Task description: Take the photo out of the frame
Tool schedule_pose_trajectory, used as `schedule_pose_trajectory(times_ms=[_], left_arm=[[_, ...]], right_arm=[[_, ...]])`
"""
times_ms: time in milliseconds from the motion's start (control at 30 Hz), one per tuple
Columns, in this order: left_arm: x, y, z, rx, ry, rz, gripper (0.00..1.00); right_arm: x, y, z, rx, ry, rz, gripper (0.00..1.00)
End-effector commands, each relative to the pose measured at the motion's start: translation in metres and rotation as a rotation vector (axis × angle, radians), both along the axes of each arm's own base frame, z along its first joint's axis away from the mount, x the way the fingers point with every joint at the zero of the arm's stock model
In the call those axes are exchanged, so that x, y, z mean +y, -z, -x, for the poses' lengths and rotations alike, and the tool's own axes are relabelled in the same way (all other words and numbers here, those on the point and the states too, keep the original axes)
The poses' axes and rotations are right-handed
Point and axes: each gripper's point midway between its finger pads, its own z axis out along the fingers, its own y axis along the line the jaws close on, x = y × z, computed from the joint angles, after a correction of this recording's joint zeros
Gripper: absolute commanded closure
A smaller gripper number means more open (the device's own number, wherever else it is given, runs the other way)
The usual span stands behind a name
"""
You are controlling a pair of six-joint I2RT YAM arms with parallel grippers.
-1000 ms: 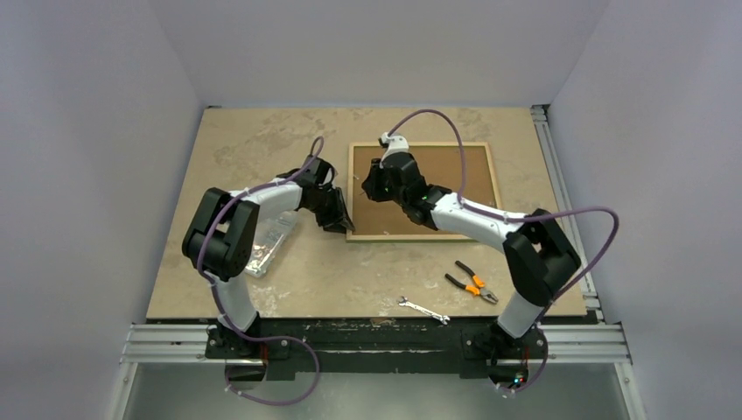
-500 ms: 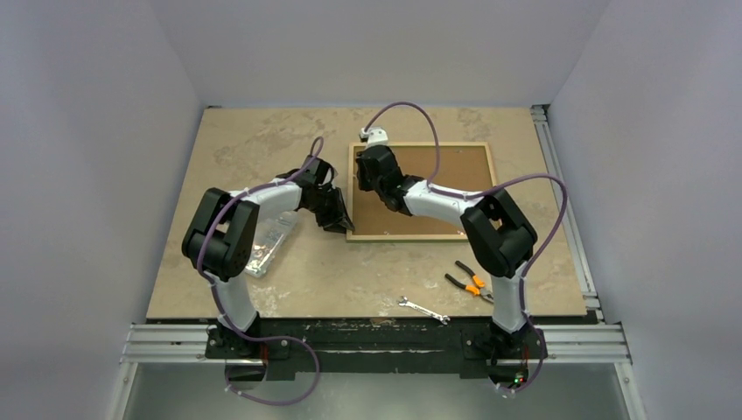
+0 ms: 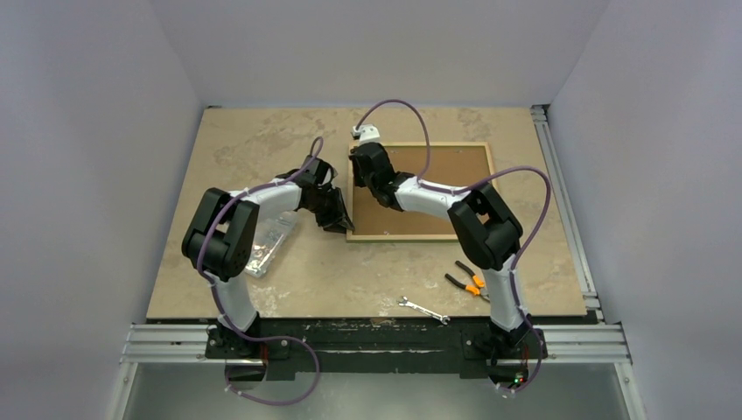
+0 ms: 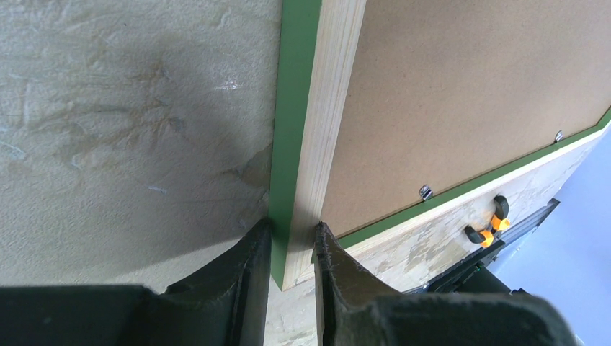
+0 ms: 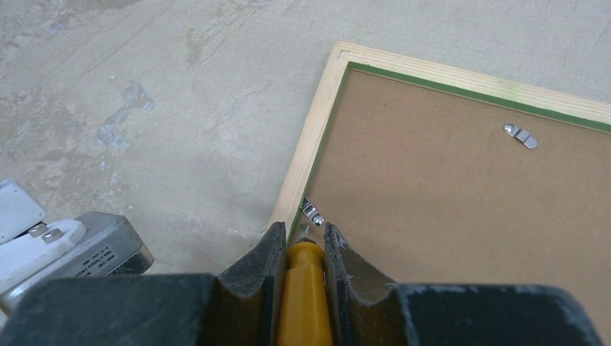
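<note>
orange-handled pliers (image 3: 471, 283) and a wrench (image 3: 424, 309) lie near the surface's (image 3: 262, 140) front edge. clear plastic box (image 3: 269, 241) at left. yellow-handled screwdriver (image 5: 305, 288) too.

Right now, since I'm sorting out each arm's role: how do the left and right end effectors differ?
The left end effector pinches the frame by its rail near a corner; the right end effector grips a yellow-handled tool instead. The left one touches the frame directly; the right one only points the tool's tip at a metal clip on its back. Both are closed on something along the same side of the frame.
</note>
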Motion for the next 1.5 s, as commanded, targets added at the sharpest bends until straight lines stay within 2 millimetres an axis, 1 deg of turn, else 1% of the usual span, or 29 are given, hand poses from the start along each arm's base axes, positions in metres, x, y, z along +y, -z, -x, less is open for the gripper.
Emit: schedule_pose_trajectory(times_ms=[0, 167, 300, 533, 867, 1100, 1233, 1333, 1433, 1467], left_arm=[[-0.002, 0.010, 0.005, 0.016, 0.005, 0.007, 0.96], [-0.003, 0.010, 0.006, 0.018, 0.006, 0.006, 0.99], [-0.003, 0.011, 0.007, 0.022, 0.007, 0.005, 1.00], [-0.004, 0.012, 0.007, 0.024, 0.006, 0.005, 1.00], [-0.004, 0.010, 0.006, 0.018, 0.006, 0.006, 1.00], [-0.004, 0.009, 0.006, 0.018, 0.005, 0.008, 1.00], [-0.005, 0.010, 0.007, 0.020, 0.005, 0.010, 1.00], [-0.005, 0.009, 0.008, 0.021, 0.007, 0.009, 1.00], [-0.003, 0.010, 0.008, 0.022, 0.001, 0.000, 1.00], [-0.002, 0.010, 0.008, 0.023, -0.002, -0.005, 1.00]], right_arm=[[0.008, -0.034, -0.017, -0.088, 0.014, -0.040, 1.00], [0.009, -0.032, -0.018, -0.084, 0.012, -0.039, 1.00], [0.011, -0.029, -0.013, -0.074, -0.007, -0.044, 1.00], [0.007, -0.017, -0.008, -0.051, -0.001, -0.033, 1.00], [0.006, -0.002, -0.007, -0.021, 0.005, -0.019, 1.00], [0.010, 0.009, -0.005, 0.000, -0.012, -0.021, 1.00], [0.012, 0.018, -0.010, 0.001, -0.006, -0.010, 1.00], [0.004, 0.020, -0.017, -0.013, 0.039, 0.042, 1.00], [-0.008, 0.015, -0.024, -0.037, 0.098, 0.086, 1.00], [-0.009, 0.012, -0.025, -0.043, 0.105, 0.091, 1.00]])
